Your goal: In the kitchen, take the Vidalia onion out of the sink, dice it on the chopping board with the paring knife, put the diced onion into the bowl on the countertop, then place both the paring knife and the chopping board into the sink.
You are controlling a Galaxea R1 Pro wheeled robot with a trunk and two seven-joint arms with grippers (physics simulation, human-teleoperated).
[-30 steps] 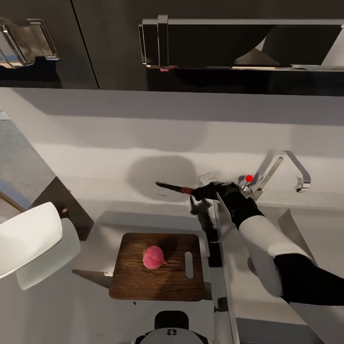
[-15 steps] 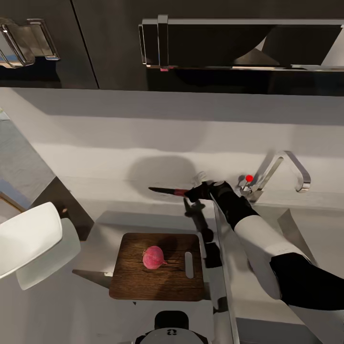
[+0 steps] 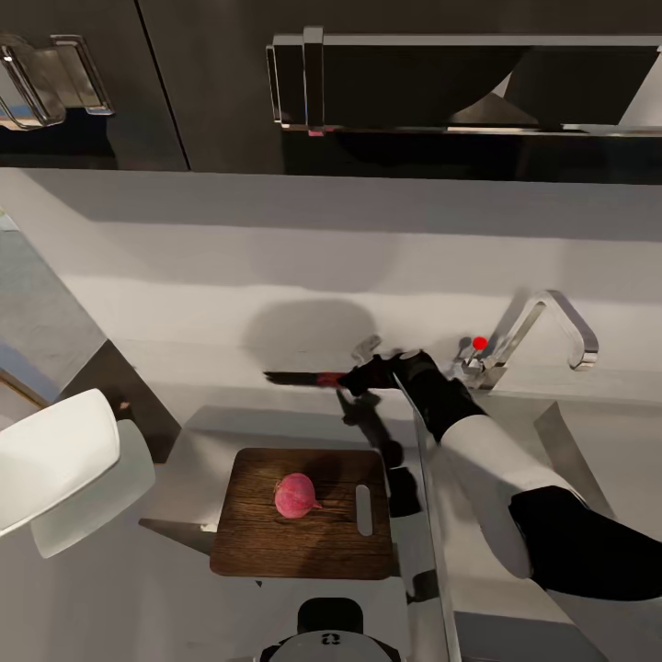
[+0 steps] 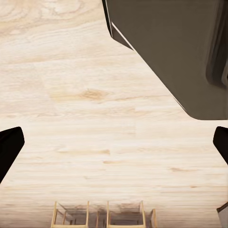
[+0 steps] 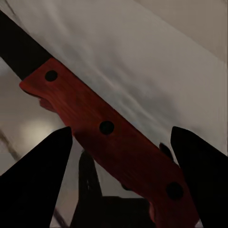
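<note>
The right gripper (image 3: 354,378) pinches the knife (image 3: 302,378) by its red handle, held in the air near the back wall; a loose pinch could let it twist or drop. The onion (image 3: 295,496) sits mid-board (image 3: 303,547), well apart, with open counter (image 3: 193,441) between. The tap (image 3: 542,326) crowds the arm's right.

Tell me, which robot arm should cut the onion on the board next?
Probably the right. Its tool grips the paring knife, held above the counter behind the chopping board where the onion sits. The left tool is open and points at a wooden floor.
</note>
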